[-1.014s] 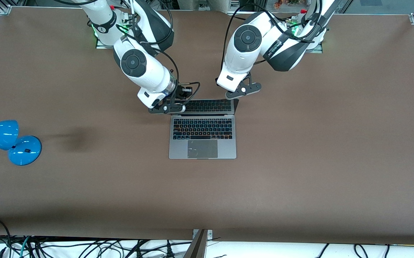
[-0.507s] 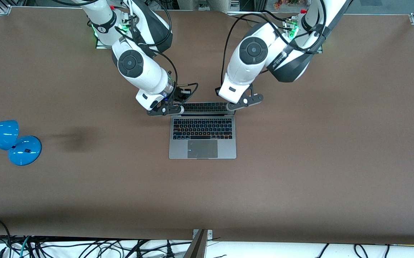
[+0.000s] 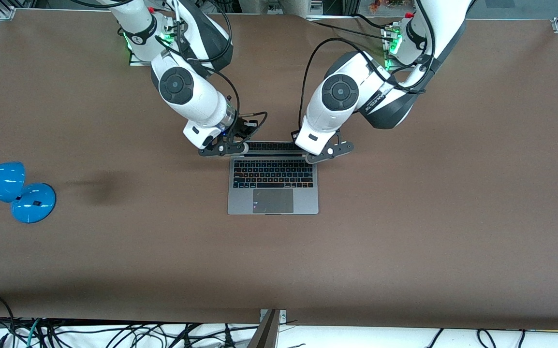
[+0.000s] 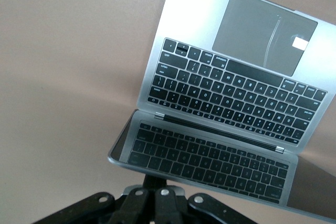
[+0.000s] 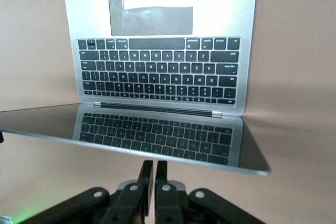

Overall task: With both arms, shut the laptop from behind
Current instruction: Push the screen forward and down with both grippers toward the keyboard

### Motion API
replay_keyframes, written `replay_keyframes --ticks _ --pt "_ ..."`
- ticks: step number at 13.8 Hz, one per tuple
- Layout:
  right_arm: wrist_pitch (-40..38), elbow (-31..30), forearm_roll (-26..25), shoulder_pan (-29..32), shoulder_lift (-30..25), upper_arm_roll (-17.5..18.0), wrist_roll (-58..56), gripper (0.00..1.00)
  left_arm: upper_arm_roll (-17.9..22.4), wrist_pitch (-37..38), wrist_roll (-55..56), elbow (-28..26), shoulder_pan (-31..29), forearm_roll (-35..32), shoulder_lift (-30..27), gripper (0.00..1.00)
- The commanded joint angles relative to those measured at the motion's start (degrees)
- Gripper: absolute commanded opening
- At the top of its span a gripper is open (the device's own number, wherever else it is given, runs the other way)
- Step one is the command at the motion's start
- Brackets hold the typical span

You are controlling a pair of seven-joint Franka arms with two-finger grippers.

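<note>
Front view: the slim silver-grey laptop sits mid-table, lid partly lowered, the left gripper and right gripper at its upper corners. Left wrist view: fingers pressed together by the lid edge. Right wrist view: fingers together under the lid edge.

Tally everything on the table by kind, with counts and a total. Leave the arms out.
Laptop, silver-grey, open, both shut grippers at its lid: 1
Lamp, blue, at the right arm's end of the table: 1
Total: 2
</note>
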State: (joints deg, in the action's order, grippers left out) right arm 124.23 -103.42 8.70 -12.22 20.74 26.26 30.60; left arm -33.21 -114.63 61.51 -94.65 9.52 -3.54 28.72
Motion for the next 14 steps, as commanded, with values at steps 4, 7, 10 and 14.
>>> replay_keyframes --ticks 4,7,10,14 --pt "3.3 -1.2 0.1 -1.7 -0.3 -3.0 -4.6 0.06 1.7 0.8 -1.1 6.1 0.7 -1.8 5.3 0.00" --pt "5.0 -1.2 0.1 -3.6 0.4 -5.2 -5.9 0.06 1.9 0.8 -0.9 7.8 0.9 -4.1 7.4 0.00" --pt "7.9 -1.1 0.1 -3.7 2.2 -5.5 -7.4 0.06 1.9 0.8 -0.9 8.6 1.0 -4.1 8.5 0.00" --pt "9.0 -1.0 0.1 -3.8 2.9 -7.3 -13.3 0.06 2.0 0.8 -0.9 9.8 1.0 -4.2 9.7 0.00"
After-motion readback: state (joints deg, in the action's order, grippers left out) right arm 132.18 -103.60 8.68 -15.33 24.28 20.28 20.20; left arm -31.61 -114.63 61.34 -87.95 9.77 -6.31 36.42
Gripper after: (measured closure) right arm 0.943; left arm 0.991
